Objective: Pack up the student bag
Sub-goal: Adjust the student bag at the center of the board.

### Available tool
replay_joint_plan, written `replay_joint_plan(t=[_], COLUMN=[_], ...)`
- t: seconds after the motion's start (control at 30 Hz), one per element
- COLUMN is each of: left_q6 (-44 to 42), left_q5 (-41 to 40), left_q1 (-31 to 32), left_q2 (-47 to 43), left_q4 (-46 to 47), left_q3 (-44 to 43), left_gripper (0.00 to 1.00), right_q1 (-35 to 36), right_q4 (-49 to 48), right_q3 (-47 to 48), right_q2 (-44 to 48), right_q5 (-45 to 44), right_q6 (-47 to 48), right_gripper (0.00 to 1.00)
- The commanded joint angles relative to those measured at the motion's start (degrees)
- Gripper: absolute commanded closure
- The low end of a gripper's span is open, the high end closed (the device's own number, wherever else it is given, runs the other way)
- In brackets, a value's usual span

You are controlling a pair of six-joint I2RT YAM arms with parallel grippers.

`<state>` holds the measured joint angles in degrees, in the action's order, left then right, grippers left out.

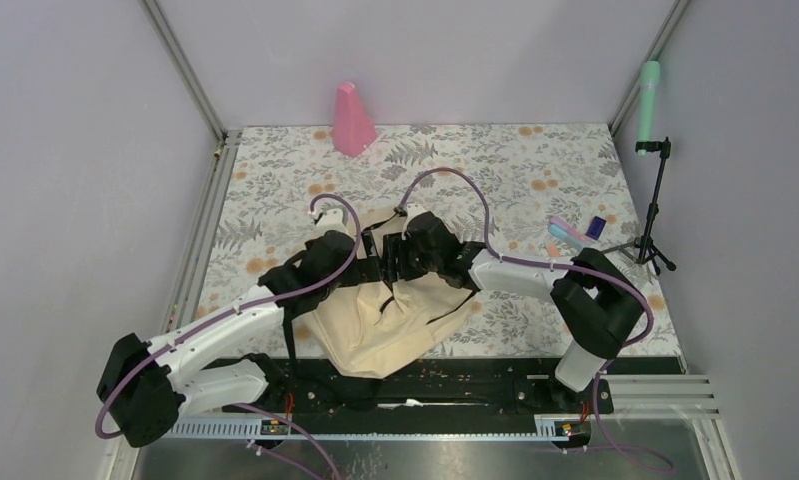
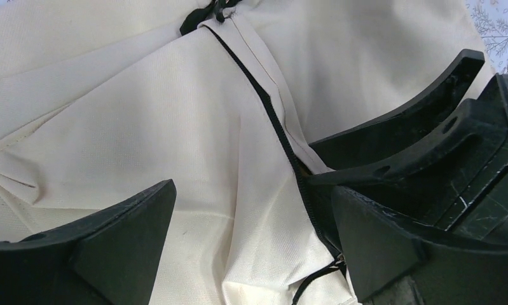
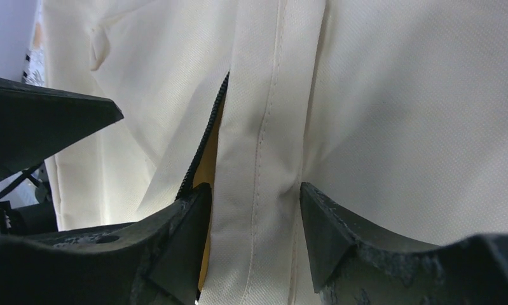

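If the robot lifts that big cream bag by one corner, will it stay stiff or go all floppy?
Probably floppy: the student bag lies crumpled in soft folds, so it would likely sag. It looks flat and mostly unfilled, so it is probably light for its size. Its woven cloth looks matte, so it is likely not slippery.

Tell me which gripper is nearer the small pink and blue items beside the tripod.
Right, narrowly. The right gripper hangs over the student bag, on the side toward the items; the left gripper sits just beyond it, farther from them.
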<state>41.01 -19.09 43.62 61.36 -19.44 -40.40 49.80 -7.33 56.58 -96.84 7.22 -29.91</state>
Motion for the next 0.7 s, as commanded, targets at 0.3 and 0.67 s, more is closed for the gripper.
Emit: replay_joint_plan(t=[0.3,0.67], left_q6=[9.1,5.7], left_q5=[-6.5,0.4], left_q1=[-5.6,-7.9], left_q2=[-2.4,5.3], left_q4=[15.5,16.9], left_q3=[6.7,2.9], left_gripper=[0.09,0.03], right_q1=[0.8,0.6], right_q4=[-8.6,-9.1], right_q3=[-5.3,-6.8], right_q2=[2.1,2.3], right_q5=[9.6,9.2], right_q6=[-3.9,-3.9], right_gripper=[0.39,0.42])
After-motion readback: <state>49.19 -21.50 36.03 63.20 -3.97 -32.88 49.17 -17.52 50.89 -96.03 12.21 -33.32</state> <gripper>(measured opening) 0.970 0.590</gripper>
